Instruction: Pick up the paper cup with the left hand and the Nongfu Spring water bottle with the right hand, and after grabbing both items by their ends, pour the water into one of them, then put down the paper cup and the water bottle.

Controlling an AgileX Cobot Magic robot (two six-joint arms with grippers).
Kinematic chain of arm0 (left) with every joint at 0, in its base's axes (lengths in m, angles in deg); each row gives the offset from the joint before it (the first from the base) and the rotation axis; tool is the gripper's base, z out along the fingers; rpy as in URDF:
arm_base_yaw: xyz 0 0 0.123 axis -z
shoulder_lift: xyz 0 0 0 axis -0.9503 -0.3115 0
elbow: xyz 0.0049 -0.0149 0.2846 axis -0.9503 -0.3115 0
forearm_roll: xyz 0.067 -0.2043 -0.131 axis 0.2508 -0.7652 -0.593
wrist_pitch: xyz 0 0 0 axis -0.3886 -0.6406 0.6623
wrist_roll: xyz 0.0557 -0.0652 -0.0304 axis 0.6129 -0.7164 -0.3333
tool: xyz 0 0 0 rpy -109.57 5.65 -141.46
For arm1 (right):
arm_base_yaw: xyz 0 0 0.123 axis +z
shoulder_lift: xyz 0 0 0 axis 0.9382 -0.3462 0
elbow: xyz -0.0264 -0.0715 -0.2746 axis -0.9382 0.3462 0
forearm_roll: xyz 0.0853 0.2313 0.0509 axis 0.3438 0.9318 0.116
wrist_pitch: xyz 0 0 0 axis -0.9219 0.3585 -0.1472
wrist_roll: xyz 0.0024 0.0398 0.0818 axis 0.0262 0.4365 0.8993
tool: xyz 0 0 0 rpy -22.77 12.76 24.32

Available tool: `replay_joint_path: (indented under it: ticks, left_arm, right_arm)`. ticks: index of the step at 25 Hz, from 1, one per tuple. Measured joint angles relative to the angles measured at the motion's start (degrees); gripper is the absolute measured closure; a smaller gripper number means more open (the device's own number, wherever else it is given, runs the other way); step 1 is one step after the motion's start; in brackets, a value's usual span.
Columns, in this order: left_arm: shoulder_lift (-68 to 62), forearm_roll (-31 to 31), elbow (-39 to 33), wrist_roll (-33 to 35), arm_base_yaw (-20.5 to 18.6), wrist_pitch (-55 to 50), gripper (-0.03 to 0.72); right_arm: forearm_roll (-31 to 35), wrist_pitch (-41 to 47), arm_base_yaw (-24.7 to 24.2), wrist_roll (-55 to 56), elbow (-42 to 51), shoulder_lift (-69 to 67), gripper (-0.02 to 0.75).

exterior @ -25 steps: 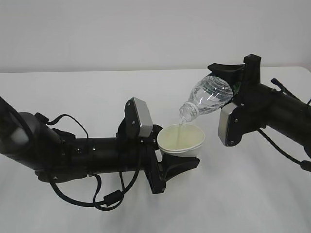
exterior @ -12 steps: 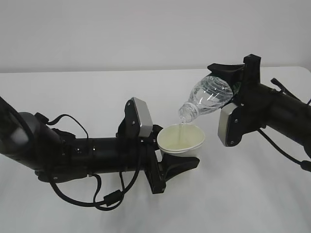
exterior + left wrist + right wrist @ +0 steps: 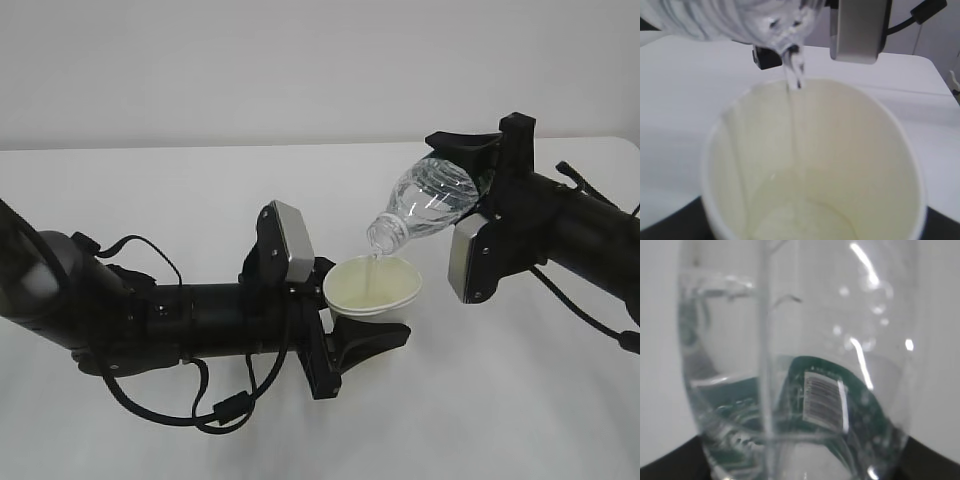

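Pouring stage underway — both pickups done. Left tool (image 3: 375, 335) gripped paper cup (image 3: 373, 287) at its base, cup held upright above table (image 3: 200, 190). Right tool (image 3: 478, 172) clamped Nongfu Spring water bottle (image 3: 428, 200) at its bottom end, bottle tilted neck-down, mouth just above cup rim. Thin stream of water (image 3: 794, 95) fell into cup; shallow pool showed at cup bottom, plenty remained in bottle. Left to do, by my judgement — finish pour, right bottle, set both down on table.
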Motion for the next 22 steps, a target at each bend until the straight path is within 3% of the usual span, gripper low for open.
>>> replay_joint_path:
  ticks: [22]
  left_arm:
    - [0.0,0.0,0.0,0.0,0.0,0.0,0.25]
  right_arm:
    - [-0.2,0.0,0.0,-0.39,0.0,0.0,0.309]
